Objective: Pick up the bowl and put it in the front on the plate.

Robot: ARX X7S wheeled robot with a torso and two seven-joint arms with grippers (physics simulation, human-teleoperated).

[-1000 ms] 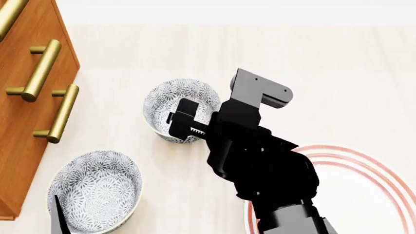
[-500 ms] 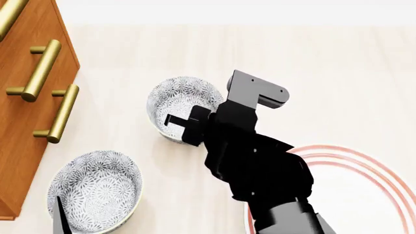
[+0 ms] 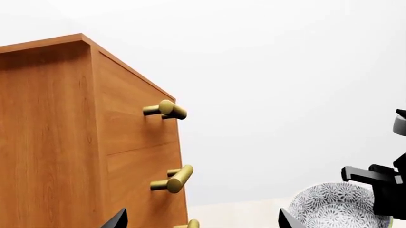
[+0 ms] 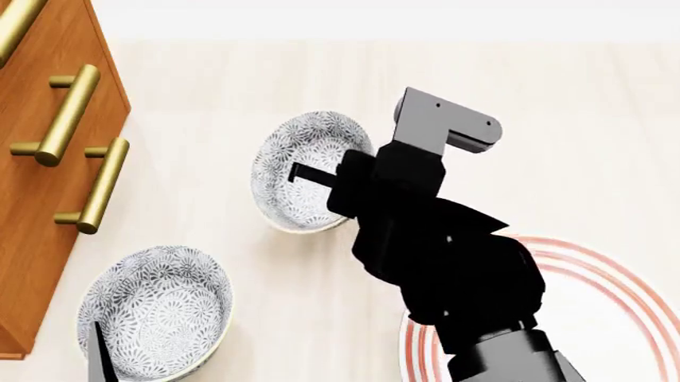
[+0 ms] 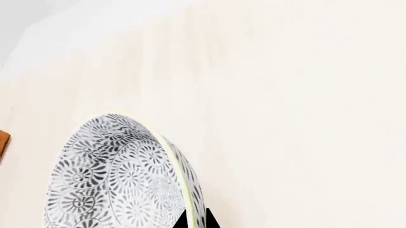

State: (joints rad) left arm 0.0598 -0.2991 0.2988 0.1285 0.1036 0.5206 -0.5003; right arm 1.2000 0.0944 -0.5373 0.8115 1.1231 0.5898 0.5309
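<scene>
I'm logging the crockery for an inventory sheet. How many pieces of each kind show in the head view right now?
Patterned bowls: 2, the held bowl and the near bowl
Red-ringed plates: 1, the plate, partly hidden by the right arm
Total: 3

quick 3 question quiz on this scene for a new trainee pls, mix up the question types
1. True or false: the right hand is shut on the rim of the bowl.
2. Which side of the far bowl is the plate on in the head view? A) left B) right
3. Fill in: the near bowl lies beside a wooden ___ with brass handles.

Key: 1 true. 2 B. 3 cabinet.
</scene>
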